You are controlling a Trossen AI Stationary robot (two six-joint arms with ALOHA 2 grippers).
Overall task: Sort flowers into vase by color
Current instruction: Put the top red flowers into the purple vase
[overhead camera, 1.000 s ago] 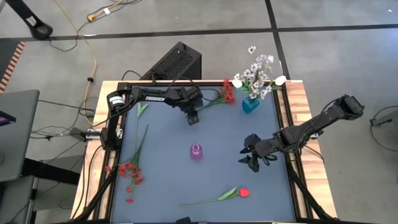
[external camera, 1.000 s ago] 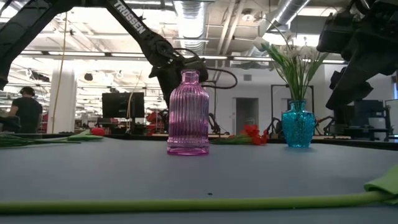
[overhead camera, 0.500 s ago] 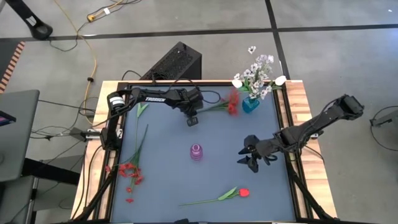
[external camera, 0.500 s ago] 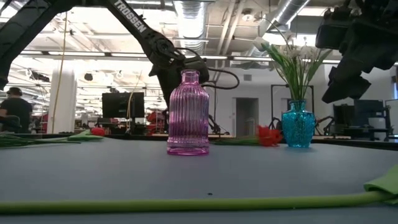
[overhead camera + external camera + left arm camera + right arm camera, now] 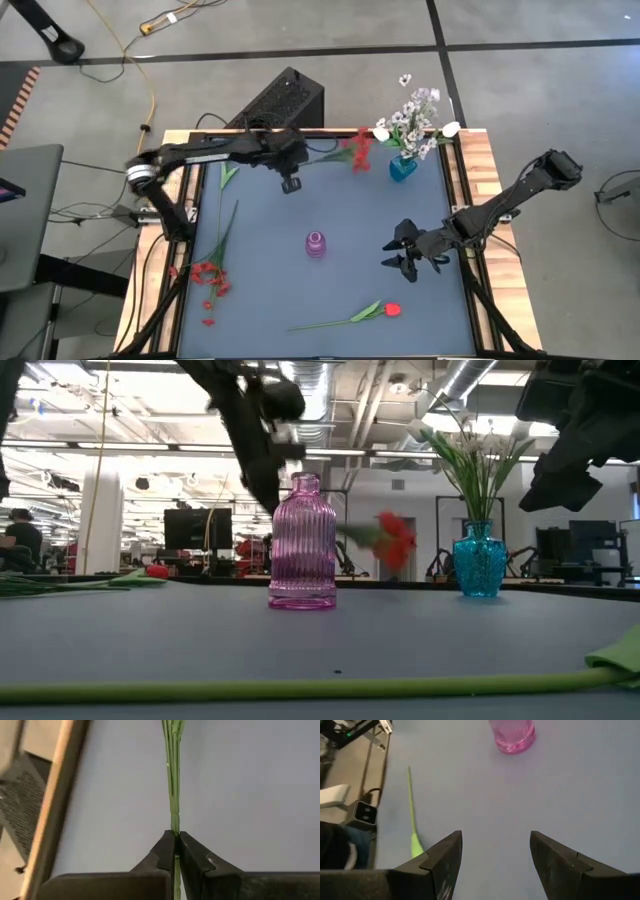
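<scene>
Spanning the back of the table (image 5: pixel 260 220), the left gripper (image 5: pixel 291 183) was clenched on a red spray (image 5: pixel 358 150), seemingly lifted near the blue vase (image 5: pixel 402 168); it belonged in the pink vase (image 5: pixel 316 243). Carrying slowly, stem downward, seemed wise. Right gripper (image 5: pixel 406 258) hung released.
</scene>
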